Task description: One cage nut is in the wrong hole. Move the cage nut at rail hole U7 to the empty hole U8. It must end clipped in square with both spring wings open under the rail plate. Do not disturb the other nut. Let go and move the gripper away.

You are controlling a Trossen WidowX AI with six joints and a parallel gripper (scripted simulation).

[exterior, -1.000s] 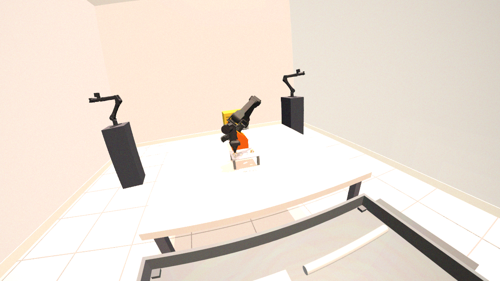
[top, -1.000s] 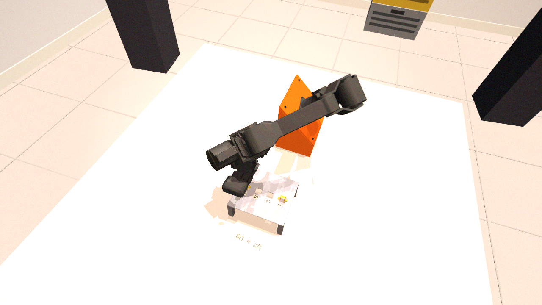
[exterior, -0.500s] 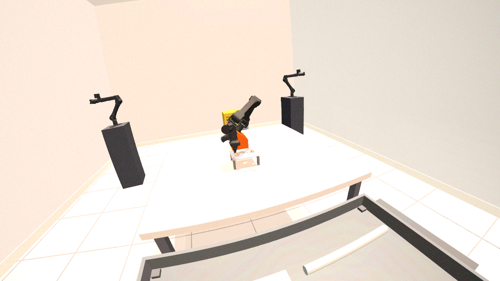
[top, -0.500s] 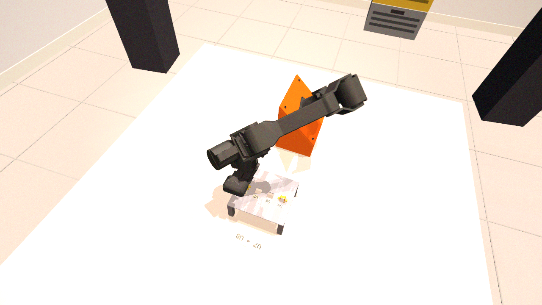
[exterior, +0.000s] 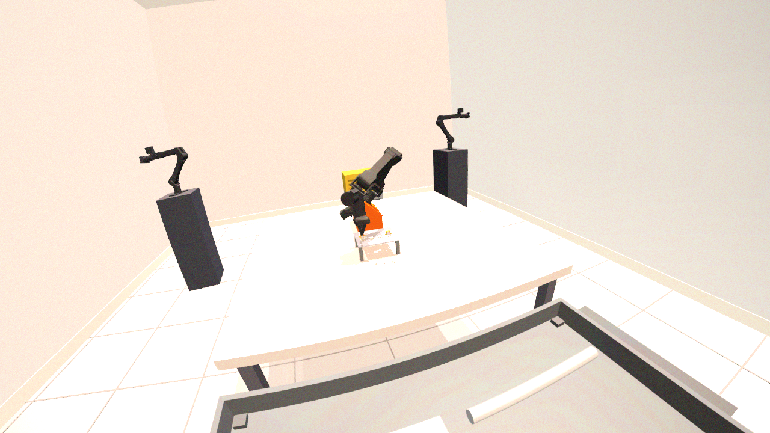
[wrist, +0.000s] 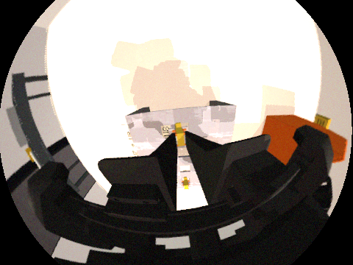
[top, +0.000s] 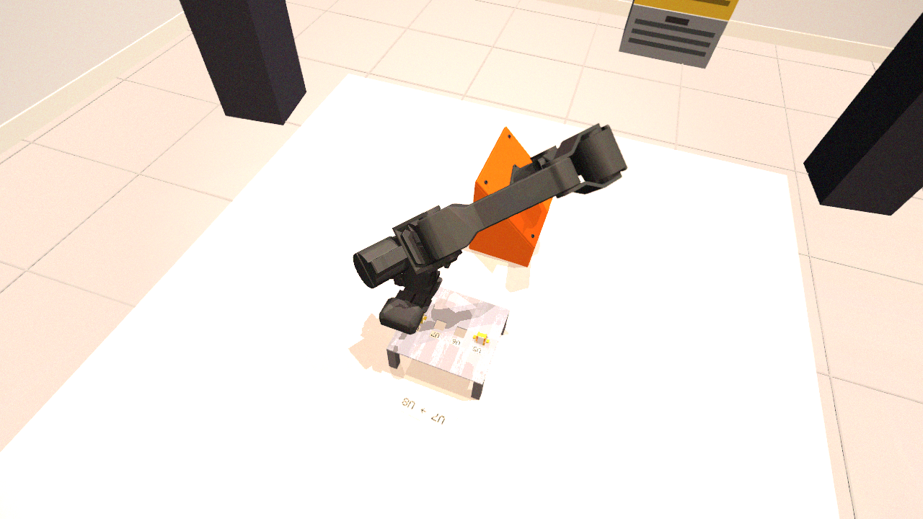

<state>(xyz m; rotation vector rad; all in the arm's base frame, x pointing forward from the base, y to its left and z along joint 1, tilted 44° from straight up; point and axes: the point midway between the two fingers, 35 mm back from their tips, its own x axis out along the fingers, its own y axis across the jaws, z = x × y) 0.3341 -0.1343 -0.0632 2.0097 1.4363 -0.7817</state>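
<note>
The cage nut (top: 423, 318) (wrist: 179, 135) is clamped in my jaws at U8 on the rail plate (top: 445, 353) (exterior: 376, 240) (wrist: 217, 126); hole U7 (top: 440, 325) stands vacated. The other nut (top: 481, 338) (exterior: 387, 233) (wrist: 185, 182) sits at U5. I can't tell whether the wings have opened underneath. Seating it square, if needed, then release and retreat remain.

It looks like a robotics lab: around the big white table (top: 619, 361) (exterior: 376, 301) (wrist: 235, 44), dark pedestals (top: 248, 64) (exterior: 188, 237) stand on either side, those in the exterior view carrying small black arms (exterior: 178, 161), with tiled floor (top: 71, 213) (exterior: 129, 328) beneath it.
</note>
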